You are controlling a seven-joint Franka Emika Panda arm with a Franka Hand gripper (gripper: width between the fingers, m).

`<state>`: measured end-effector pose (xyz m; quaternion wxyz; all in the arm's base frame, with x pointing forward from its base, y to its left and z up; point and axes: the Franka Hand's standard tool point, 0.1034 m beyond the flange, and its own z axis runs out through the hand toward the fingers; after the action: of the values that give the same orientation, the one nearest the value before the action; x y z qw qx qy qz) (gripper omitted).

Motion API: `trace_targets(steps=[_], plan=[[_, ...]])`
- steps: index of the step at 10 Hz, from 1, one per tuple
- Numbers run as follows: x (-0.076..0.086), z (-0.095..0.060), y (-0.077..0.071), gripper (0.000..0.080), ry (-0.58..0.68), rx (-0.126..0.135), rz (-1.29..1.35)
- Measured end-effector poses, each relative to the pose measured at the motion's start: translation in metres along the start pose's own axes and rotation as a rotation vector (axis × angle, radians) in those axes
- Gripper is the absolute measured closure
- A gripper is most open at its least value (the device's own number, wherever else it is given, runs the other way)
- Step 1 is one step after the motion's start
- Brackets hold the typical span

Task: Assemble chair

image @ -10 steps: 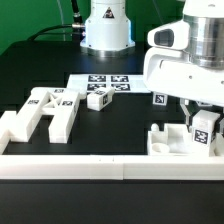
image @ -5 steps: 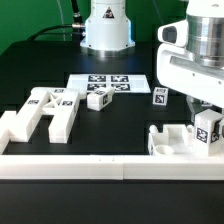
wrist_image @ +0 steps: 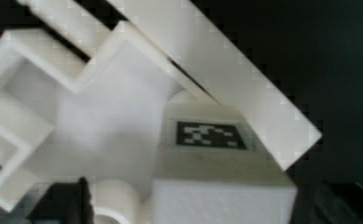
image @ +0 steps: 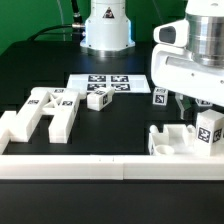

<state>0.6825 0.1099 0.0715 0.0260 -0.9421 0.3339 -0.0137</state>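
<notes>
My gripper (image: 190,108) hangs low at the exterior view's right; its jaws are spread. Just below it, slightly rightward, the tagged chair post (image: 209,128) stands upright, long axis vertical, seated in the chair base (image: 166,141). The H-shaped chair frame (image: 45,112) lies well apart, leftward.

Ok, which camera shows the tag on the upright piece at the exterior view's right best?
The wrist view: the tag is large and whole, if slightly blurred. The exterior view shows it small on the piece near the exterior view's right edge.
</notes>
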Motion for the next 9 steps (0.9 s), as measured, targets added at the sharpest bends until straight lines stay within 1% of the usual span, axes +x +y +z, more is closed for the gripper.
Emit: trace_targets(steps=[2,4,9], plan=[[-0.0019,-0.0001,-0.0022,0.0152,0.0,0.002,-0.137],[-0.0014,-0.0005,-0.0025,0.015,0.001,0.003,-0.356],[-0.001,-0.0006,-0.0023,0.015,0.003,0.002,-0.657]])
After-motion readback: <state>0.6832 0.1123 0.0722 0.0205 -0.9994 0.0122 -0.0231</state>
